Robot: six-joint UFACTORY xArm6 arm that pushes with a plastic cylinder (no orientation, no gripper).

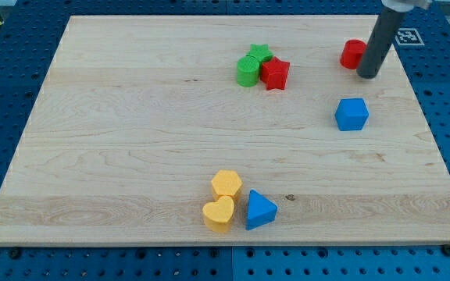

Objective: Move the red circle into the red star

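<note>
The red circle (pixel 352 54) lies near the view's top right, partly hidden by my rod. My tip (pixel 368 76) rests on the board just right of and slightly below the red circle, touching or nearly touching it. The red star (pixel 275 73) sits to the left of the circle, at the view's top centre. It touches a green circle (pixel 247 72) on its left and a green star (pixel 258 53) above-left.
A blue cube lies below my tip. At the view's bottom centre sit a yellow hexagon (pixel 226 184), a yellow heart (pixel 219 213) and a blue triangle (pixel 260 209). The wooden board (pixel 131 117) is edged by blue pegboard.
</note>
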